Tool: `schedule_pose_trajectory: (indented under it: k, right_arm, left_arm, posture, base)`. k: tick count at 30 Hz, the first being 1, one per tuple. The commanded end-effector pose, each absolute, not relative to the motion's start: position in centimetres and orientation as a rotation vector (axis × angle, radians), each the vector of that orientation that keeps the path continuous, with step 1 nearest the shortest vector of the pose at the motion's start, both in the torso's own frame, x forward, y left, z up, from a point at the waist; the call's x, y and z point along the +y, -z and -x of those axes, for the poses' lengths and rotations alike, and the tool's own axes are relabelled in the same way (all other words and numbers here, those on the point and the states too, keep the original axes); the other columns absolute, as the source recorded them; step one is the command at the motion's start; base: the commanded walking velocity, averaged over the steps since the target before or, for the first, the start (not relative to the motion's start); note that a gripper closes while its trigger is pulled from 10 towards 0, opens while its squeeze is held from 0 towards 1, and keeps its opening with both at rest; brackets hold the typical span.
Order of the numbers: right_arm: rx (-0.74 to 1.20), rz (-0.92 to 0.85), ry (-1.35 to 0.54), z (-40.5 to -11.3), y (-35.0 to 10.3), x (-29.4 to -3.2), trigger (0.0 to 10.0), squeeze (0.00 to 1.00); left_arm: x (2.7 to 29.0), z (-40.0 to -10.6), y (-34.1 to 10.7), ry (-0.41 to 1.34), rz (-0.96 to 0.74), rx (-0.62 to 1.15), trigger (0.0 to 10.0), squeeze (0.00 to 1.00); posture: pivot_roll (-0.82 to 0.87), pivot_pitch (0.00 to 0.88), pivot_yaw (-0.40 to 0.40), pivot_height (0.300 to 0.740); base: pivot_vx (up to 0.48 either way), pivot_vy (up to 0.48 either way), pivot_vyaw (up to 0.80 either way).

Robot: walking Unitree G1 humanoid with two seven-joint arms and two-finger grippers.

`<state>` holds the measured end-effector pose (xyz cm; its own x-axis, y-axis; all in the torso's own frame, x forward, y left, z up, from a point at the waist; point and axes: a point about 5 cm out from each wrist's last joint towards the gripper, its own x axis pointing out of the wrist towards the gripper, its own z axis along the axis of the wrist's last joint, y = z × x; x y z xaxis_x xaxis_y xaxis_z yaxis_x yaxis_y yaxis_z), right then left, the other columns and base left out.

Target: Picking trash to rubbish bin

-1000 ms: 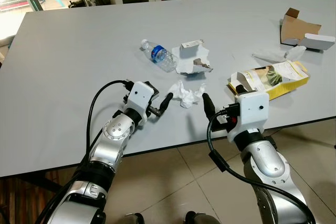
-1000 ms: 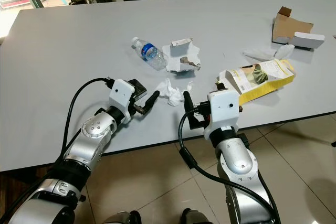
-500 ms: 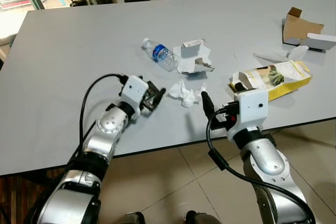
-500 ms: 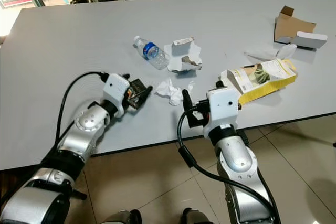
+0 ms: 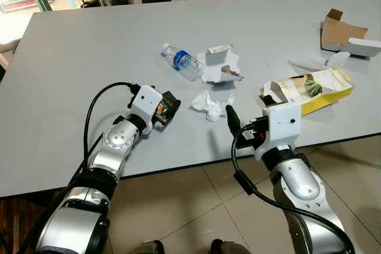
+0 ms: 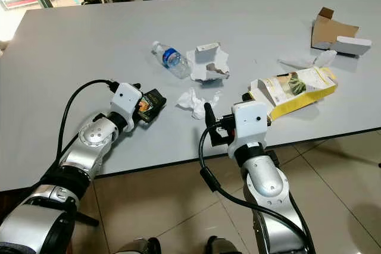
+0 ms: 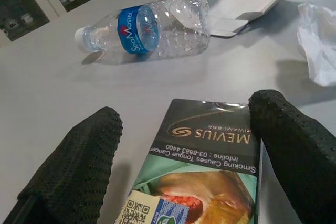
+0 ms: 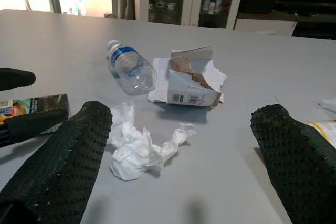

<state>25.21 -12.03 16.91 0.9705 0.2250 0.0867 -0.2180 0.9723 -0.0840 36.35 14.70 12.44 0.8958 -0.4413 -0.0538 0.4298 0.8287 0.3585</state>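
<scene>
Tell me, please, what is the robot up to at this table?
It is gathering litter from the grey table. The left gripper has a dark cigarette pack between its open fingers. The right gripper is open, facing the crumpled tissue. A plastic bottle, torn white box and yellow carton lie beyond.

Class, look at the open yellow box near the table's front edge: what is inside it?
Inside the yellow box, nothing can be made out; the greenish-brown shape is a picture printed on its outside. Its inside is covered by the box's walls.
</scene>
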Motion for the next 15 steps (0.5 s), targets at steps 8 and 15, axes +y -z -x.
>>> schedule_pose_trajectory:
  k: [8,15]
  right_arm:
    - [-0.099,0.078,-0.225,-24.9,-17.0,-12.1,10.0,0.00]
    - [-0.093,0.077,-0.227,-24.8,-16.9,-12.0,10.0,0.00]
  left_arm:
    - [15.3,-36.4,-11.8,0.478,-0.414,0.011,10.0,0.00]
    - [15.6,-36.1,-11.2,0.522,-0.420,0.056,10.0,0.00]
  posture:
    - [-0.12,0.156,0.029,0.740]
    - [-0.13,0.160,0.032,0.740]
  base:
    - [0.000,0.000,0.00]
    - [0.000,0.000,0.00]
